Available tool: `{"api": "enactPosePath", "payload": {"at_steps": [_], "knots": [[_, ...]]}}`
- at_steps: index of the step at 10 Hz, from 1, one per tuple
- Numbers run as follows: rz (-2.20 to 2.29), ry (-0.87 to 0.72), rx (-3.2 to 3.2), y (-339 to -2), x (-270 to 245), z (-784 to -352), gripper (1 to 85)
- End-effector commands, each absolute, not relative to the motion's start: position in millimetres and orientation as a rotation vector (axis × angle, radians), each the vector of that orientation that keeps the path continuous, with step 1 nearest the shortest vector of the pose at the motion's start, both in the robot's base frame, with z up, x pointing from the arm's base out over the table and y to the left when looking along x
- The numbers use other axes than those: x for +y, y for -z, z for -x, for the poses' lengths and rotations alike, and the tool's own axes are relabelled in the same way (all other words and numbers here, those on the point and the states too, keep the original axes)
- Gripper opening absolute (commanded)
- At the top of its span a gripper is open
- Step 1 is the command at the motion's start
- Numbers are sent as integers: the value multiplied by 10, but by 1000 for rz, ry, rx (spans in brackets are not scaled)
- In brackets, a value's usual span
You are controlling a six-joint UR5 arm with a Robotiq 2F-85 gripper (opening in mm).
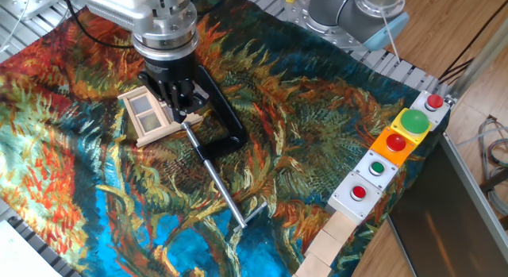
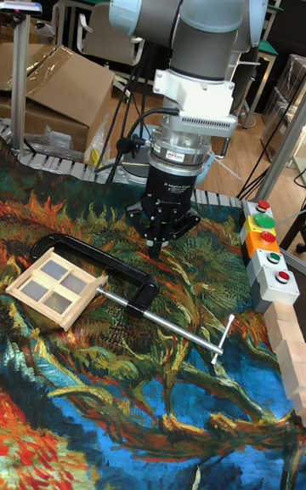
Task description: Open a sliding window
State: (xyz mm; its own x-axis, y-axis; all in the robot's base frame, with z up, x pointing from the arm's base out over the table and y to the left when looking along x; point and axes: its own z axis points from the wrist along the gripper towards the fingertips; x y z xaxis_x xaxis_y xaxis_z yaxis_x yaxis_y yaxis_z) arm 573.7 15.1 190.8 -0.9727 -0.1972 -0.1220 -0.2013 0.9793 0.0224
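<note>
One sliding window (image 2: 55, 283), one claw (image 2: 160, 243).

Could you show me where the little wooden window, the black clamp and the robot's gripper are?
sliding window (image 2: 53, 283): tall fixed view, central crossbars.
black C-clamp (image 2: 102, 254): tall fixed view, its curved black frame.
gripper (image 2: 160, 242): tall fixed view, between fingertips.

window (image 2: 54, 282): pale bare wood, matt, greyish cloudy panes | clamp (image 2: 93, 259): black glossy frame, bright smooth steel rod | claw (image 2: 161, 244): black, dull, under a ribbed silver metal collar | table (image 1: 333, 134): printed cloth, soft and creased | button boxes (image 1: 389, 150): smooth plastic, glossy caps | blocks (image 2: 287, 354): pale raw wood
</note>
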Motion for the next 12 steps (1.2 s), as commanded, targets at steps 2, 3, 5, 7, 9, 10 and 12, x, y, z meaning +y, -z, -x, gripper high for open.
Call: {"api": "enactPosePath", "payload": {"at_steps": [2, 3, 5, 7, 9, 10, 12], "knots": [[595, 38, 2964, -1845, -100, -5721, 13], [642, 36, 2932, -1795, -183, -5747, 13], [639, 21, 2889, -1821, -188, -5851, 13], [608, -58, 2887, -1827, -55, -5843, 13], [602, 37, 2945, -1802, -247, -5737, 13], [639, 45, 2958, -1778, -265, -5712, 13], [724, 32, 3010, -1587, -286, -5702, 13]]}}
